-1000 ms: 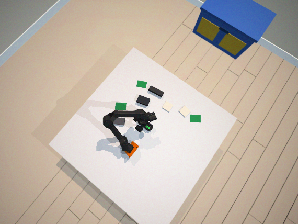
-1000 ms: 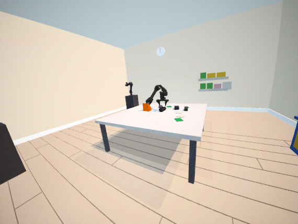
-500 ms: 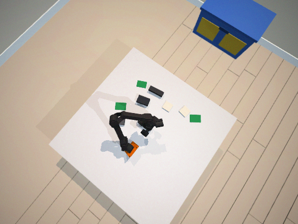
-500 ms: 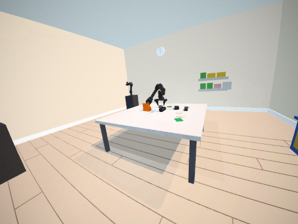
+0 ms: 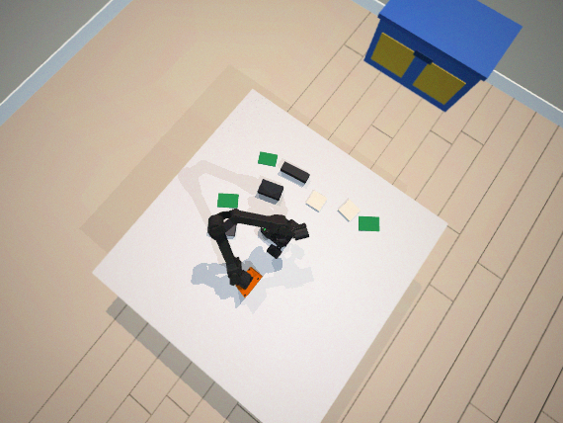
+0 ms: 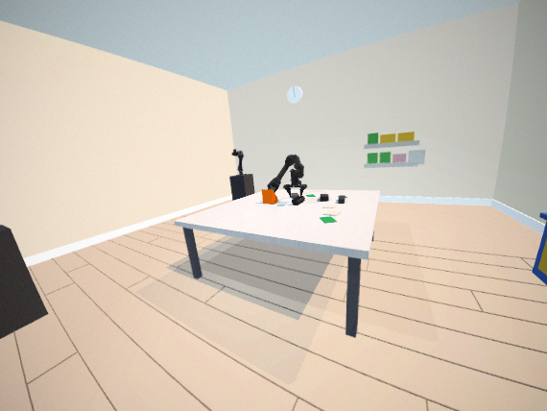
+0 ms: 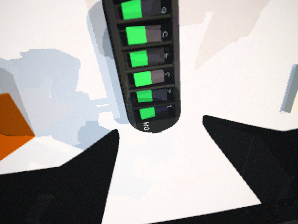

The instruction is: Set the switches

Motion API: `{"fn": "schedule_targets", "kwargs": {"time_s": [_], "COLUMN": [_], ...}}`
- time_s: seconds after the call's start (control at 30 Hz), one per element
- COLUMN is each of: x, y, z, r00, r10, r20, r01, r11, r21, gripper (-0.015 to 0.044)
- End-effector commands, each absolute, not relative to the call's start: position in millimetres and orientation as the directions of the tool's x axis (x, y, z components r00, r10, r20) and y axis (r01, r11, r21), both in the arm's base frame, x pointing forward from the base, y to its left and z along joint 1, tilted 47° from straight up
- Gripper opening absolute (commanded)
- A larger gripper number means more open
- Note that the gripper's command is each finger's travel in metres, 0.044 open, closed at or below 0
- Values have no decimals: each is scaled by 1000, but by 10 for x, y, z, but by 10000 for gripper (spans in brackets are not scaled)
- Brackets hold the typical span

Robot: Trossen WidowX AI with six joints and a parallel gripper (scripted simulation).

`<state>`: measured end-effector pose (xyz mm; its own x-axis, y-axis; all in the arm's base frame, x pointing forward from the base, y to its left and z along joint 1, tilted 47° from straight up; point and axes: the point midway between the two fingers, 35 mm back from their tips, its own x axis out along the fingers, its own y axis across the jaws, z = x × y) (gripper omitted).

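Observation:
The dark grey controller unit [image 7: 150, 67] sits with its switch side up; its far end is cut off in the wrist view. It is largely hidden under the arm in the top view and appears as a small dark shape [image 6: 297, 201] in the exterior view. Green faces show on the left of all six rockers. The dark ends of the third and fifth rockers from the near end look lighter than the others; the pressed ends are hard to tell. The label is hidden. My gripper [image 5: 288, 241] [image 7: 160, 126] is open and empty, above the unit's near rounded end.
The arm's orange base [image 5: 255, 282] [image 6: 269, 196] stands beside the unit. Two black boxes [image 5: 271, 191] [image 5: 295, 172], green plates [image 5: 268, 158] [image 5: 228, 200] [image 5: 368, 223] and cream plates [image 5: 316, 201] [image 5: 349, 210] lie on the white bench [image 5: 316, 316]. A grey box [image 5: 230, 230] is partly under the arm.

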<state>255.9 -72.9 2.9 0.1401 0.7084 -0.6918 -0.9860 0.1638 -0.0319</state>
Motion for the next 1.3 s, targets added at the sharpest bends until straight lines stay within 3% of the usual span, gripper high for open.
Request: {"fn": "schedule_targets", "kwargs": {"time_s": [0.0,0.57,0.67,1.17,1.27], "x": [2555,2576,2576,2576,2581], "y": [-663,-470,-470,-470,-466], "z": [-27,-191,-191,-191,-186], "r00": [137,137,137,137,137], "r10": [716,718,718,718,718], "r20": [-685,-682,-682,-682,-682], "r01": [-986,-986,-986,-986,-986], "r11": [168,168,168,168,168], "r21": [-21,-22,-22,-22,-22], "gripper": [440,440,361,261,183]}}
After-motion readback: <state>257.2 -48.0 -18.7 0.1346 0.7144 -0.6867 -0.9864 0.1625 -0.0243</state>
